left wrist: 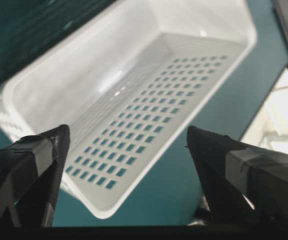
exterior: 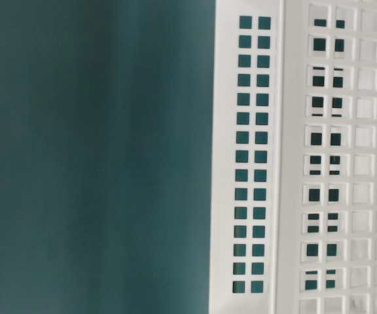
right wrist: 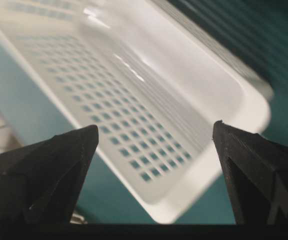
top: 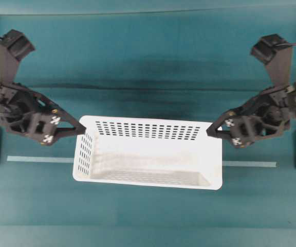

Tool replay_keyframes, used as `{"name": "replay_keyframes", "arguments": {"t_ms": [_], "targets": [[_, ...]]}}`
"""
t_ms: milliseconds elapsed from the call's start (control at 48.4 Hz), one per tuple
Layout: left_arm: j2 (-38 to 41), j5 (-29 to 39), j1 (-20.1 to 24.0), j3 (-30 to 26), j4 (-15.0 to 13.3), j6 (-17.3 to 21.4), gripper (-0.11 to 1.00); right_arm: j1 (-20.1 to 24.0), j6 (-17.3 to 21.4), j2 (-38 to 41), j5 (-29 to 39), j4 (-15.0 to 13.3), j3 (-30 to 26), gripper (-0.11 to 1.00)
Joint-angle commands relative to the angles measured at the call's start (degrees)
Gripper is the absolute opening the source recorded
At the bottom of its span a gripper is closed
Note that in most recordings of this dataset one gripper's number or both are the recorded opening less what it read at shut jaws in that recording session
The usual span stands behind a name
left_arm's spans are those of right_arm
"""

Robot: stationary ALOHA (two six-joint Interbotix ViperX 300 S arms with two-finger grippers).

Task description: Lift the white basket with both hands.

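L gripper (top: 81,129): fingers spread wide, holding nothing, tips at left end of white basket (top: 148,175). Basket sits mid-table (top: 148,62) on pale tape strip (top: 40,159), long axis left-right, open side up, nothing inside. R gripper (top: 210,131): spread, nothing held, tips at right rim.

No words, numbers, brand names or signs can be read anywhere here. The large white perforated plastic basket (top: 148,177) carries no label or print, and the small white marks on the black lattice arms are too blurred to make out.
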Motion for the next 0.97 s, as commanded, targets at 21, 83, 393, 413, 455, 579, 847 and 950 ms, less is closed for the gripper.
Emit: {"name": "replay_keyframes", "arguments": {"t_ms": [21, 83, 393, 413, 455, 579, 847, 950], "targets": [[-2.29, -3.25, 0.00, -0.26, 0.18, 5.19, 0.94, 0.00, -4.48, -2.20, -5.98, -0.18, 0.53, 0.98], [-3.16, -5.27, 0.00, 0.00, 0.18, 7.91, 0.94, 0.09, -7.38, -3.34, -8.96, -0.18, 1.23, 0.98], [-8.96, -11.07, 0.00, 1.67, 0.18, 26.19, 0.94, 0.00, -27.42, -9.14, -18.63, -0.44, 3.69, 0.98], [-9.49, -11.07, 0.00, 1.85, 0.18, 27.25, 0.94, 0.00, -28.92, -9.49, -19.07, -0.44, 3.87, 0.98], [-10.46, -11.16, 0.00, 2.02, 0.18, 29.09, 0.94, 0.00, -31.90, -10.37, -19.95, -0.53, 4.13, 0.98], [-13.97, -11.16, 0.00, 2.46, 0.18, 33.49, 0.94, 0.09, -39.11, -12.66, -23.03, -0.44, 4.75, 0.98], [-19.42, -10.99, 0.00, 3.60, 0.18, 39.38, 0.94, 0.09, -44.38, -16.96, -25.22, -0.44, 6.06, 0.98], [-20.57, -10.99, 0.00, 3.69, 0.18, 40.78, 0.94, 0.09, -44.38, -18.28, -25.40, -0.44, 6.77, 0.98]]}}
